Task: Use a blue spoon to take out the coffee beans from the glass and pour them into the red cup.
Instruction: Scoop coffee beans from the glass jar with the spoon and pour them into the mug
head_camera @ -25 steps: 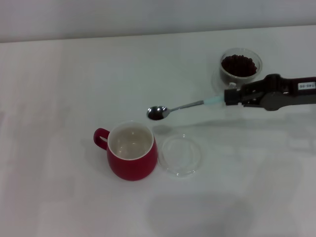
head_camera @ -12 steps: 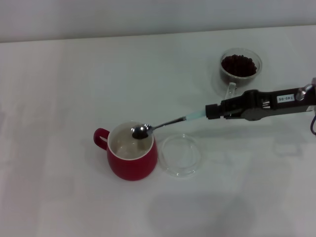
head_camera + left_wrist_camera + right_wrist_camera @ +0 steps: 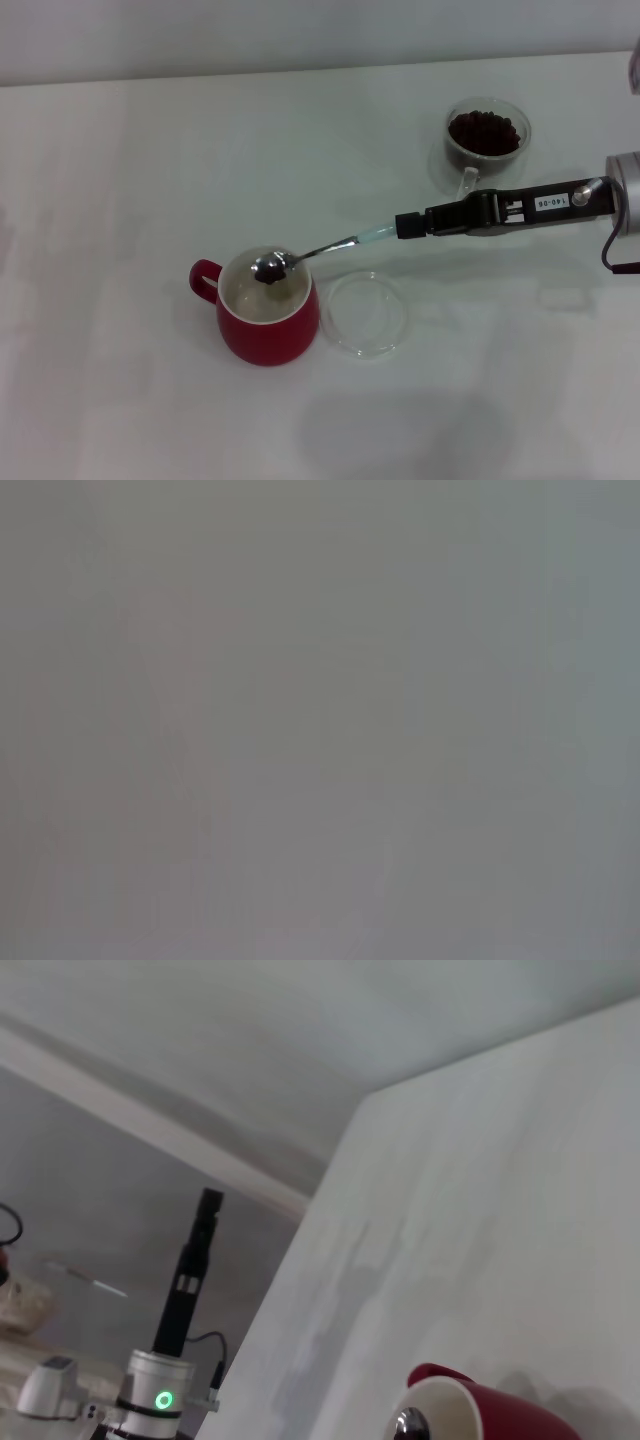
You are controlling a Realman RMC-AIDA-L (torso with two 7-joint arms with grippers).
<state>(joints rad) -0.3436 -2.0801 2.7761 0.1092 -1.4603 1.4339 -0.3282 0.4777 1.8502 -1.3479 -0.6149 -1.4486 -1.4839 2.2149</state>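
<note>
One blue spoon (image 3: 300, 257), over red cup (image 3: 267, 322)

Lab: bare white table (image 3: 150, 150), robot rig (image 3: 160, 1380)

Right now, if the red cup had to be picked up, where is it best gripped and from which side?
By its loop handle, approached from the robot's left. The red cup is bulbous and wide, and the right pincer holds the blue spoon over its mouth from the right.
</note>
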